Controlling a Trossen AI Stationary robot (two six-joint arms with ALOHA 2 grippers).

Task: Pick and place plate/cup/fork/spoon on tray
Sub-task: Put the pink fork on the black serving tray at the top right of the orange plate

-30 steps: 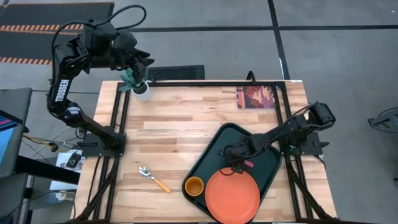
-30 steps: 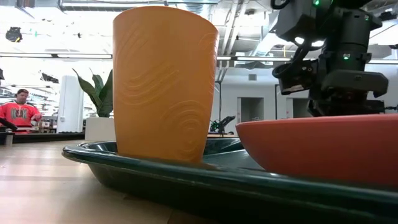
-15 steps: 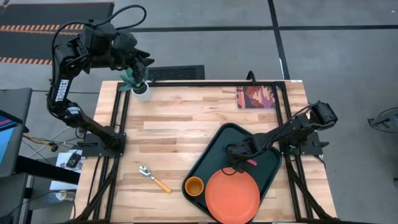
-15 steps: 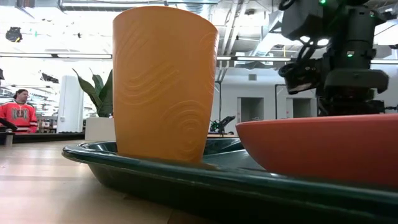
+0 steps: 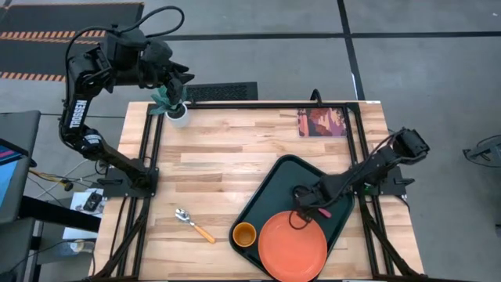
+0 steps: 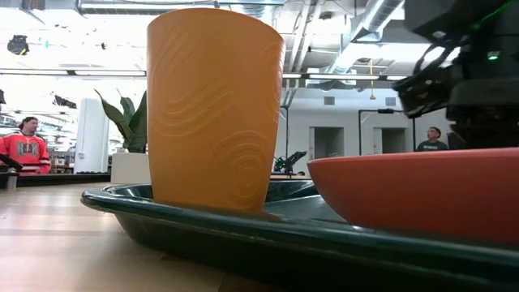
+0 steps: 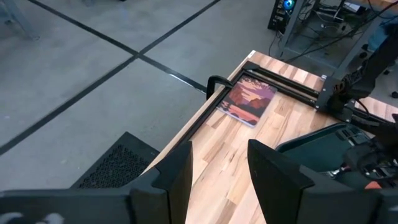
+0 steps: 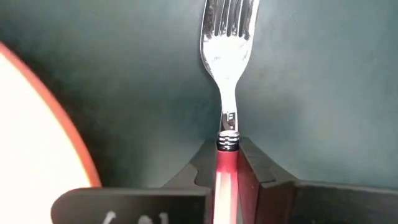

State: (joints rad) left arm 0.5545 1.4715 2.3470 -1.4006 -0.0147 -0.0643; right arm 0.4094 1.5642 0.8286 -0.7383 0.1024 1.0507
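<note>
The dark green tray (image 5: 274,184) lies at the table's near right. On it stand the orange plate (image 5: 292,247) and the small orange cup (image 5: 244,233). My right gripper (image 5: 302,208) is low over the tray, just beyond the plate's far rim, shut on the fork (image 8: 227,56). The fork's pink handle (image 5: 322,211) shows beside it. The spoon (image 5: 193,225) lies flat on the bare wood left of the tray. My left gripper (image 5: 184,78) hangs open beyond the far left corner, holding nothing. My right gripper pinches the fork's pink handle (image 8: 227,163) between its two fingers, right behind the metal collar. The fork sticks out ahead of the fingertips, tines (image 8: 227,25) first, over the tray's floor (image 8: 124,93). Whether the fork rests on the tray, I cannot tell.
A white pot with a green plant (image 5: 177,112) stands at the far left corner and a reddish picture card (image 5: 322,122) at the far right. Bare wood lies between them and the tray. A person in red (image 6: 24,146) shows in the room beyond.
My right gripper has gone a short way toward the table's near right corner, staying low over the tray. The fork's pink handle has moved with it along the plate's far rim.
</note>
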